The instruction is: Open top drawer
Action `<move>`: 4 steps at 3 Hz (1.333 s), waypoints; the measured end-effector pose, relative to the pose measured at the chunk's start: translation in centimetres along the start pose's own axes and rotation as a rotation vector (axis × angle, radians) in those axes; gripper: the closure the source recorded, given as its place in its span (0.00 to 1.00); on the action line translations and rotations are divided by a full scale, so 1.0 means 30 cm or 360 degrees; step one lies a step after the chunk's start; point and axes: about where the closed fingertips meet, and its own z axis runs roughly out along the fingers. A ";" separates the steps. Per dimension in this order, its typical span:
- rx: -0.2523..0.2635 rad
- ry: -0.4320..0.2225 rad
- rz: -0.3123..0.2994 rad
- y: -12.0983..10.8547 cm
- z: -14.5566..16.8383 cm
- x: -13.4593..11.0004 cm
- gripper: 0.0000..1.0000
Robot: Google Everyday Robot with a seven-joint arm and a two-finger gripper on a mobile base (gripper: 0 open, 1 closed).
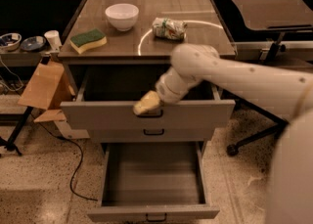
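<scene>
In the camera view, the top drawer (pixel 98 115) is being shown standing part-way out from under the cabinet top (pixel 205 39), its dark inside lying open behind the tall grey front panel; the small dark bar handle (pixel 152 115) at the panel's centre is being covered in part by the gripper (pixel 145 104), which is being held against the upper middle of that panel, touching it at the handle; whether the gripper is clamped on the handle or merely resting on it cannot be told; the pale arm (pixel 234 78) is being reached in from the right, across the drawer's open box.

Just below, the middle drawer (pixel 195 134) is being shown almost shut, with only its short front in sight; the bottom drawer (pixel 151 179) is being shown far out over the speckled floor.

A white bowl (pixel 122 16), a green and yellow sponge (pixel 88 40) and a crumpled packet (pixel 168 28) are being carried on the cabinet top, apart from one another; print is being shown on the packet, but no word or brand can be read.

A cardboard box (pixel 44 86) is being propped just beside the cabinet on the left.
</scene>
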 end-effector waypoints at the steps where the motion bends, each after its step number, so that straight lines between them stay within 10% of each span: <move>1: 0.0025 0.0006 0.0096 -0.046 -0.014 0.058 0.00; 2: 0.0069 0.0044 0.0294 -0.134 -0.029 0.221 0.00; 4: 0.0063 0.0018 0.0329 -0.114 -0.074 0.219 0.00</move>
